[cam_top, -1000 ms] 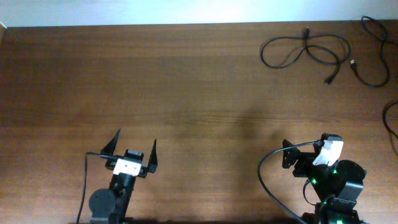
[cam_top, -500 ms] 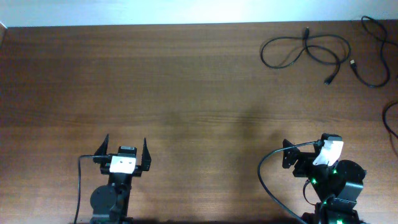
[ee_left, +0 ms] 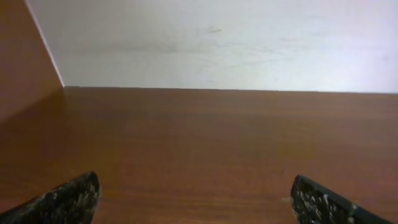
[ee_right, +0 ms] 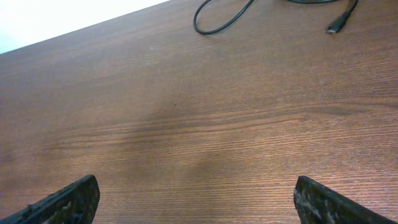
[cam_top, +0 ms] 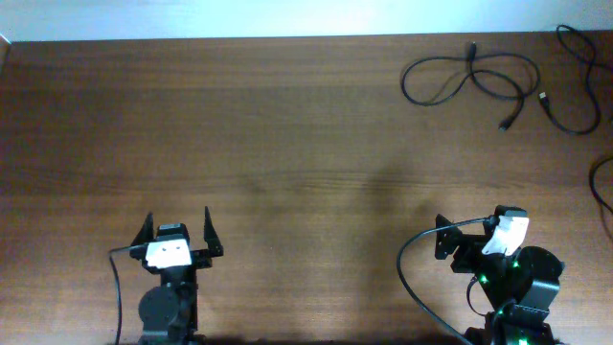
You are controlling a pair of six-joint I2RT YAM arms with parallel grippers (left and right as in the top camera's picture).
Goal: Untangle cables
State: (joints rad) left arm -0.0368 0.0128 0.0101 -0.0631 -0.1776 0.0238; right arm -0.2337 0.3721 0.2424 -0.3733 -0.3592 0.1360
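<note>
Left arm (cam_top: 169, 305) sits low in the overhead view, left of centre, tucked in over its base with the wrist aimed straight ahead. The left claw (cam_top: 178, 218) is spread wide, its two dark fingers (cam_top: 210, 230) flaring out in a V on either side of the white wrist camera (cam_top: 169, 253). In its own wrist view, both fingertips sit down in the bottom corners, far apart, with nothing between them. Over on the other side, the right arm (cam_top: 508, 283) is folded compactly above its base, green lights glowing. The right claw (ee_right: 196, 200) is parted wide too, fingertips at the bottom corners of its view, gripping nothing.
</note>
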